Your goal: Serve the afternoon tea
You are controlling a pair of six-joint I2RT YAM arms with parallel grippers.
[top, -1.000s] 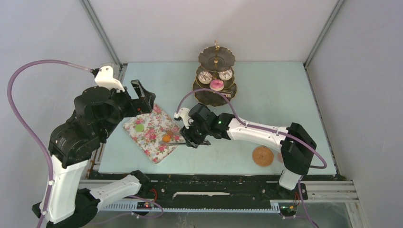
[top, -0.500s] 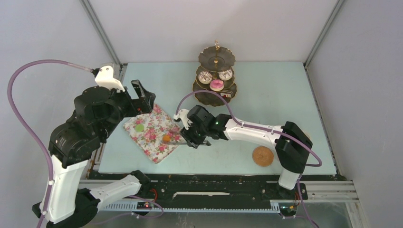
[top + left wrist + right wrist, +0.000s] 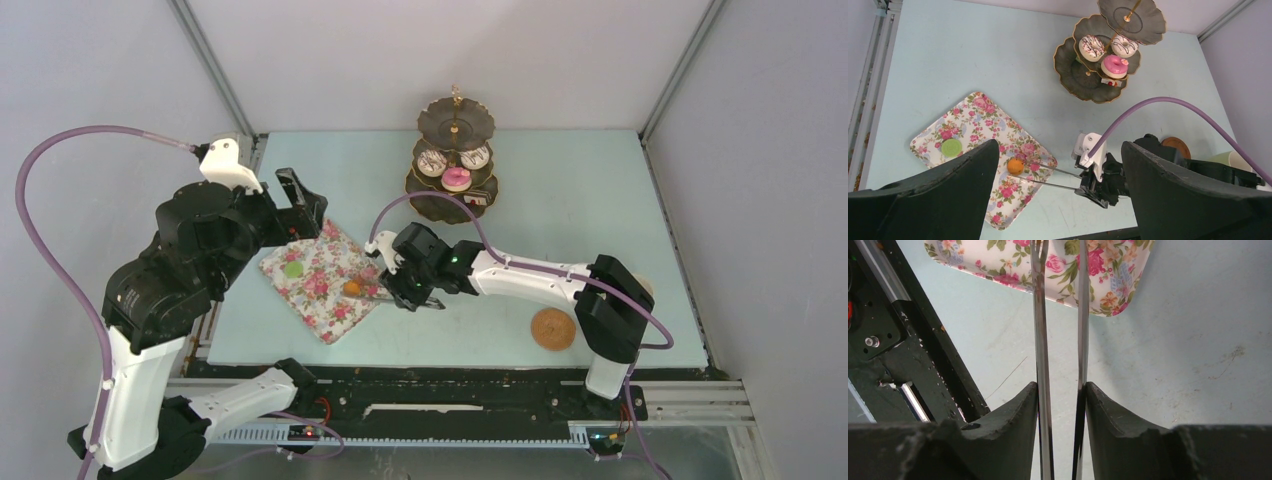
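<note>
1. From above: your right gripper (image 3: 405,291) has its jaws clamped on slim metal tongs (image 3: 378,291). Their long axis runs leftward to the small round orange cake (image 3: 352,288), which sits on the floral tray (image 3: 315,302) near the surface's left edge.
2. Left wrist: your left gripper (image 3: 1059,145) hangs high with its jaws wide apart, so the right arm is nearer. The tong tips appear to flank the cake.
3. Right wrist: the smooth, shiny blades run nearly parallel, slightly apart. The cake is out of view.

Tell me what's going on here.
The right hand is shut on the grey tongs, whose tips straddle the orange cake on the floral tray. A green piece lies on the same tray. The left hand hangs open above, holding nothing. Three doughnuts already sit on the tiered stand.
</note>
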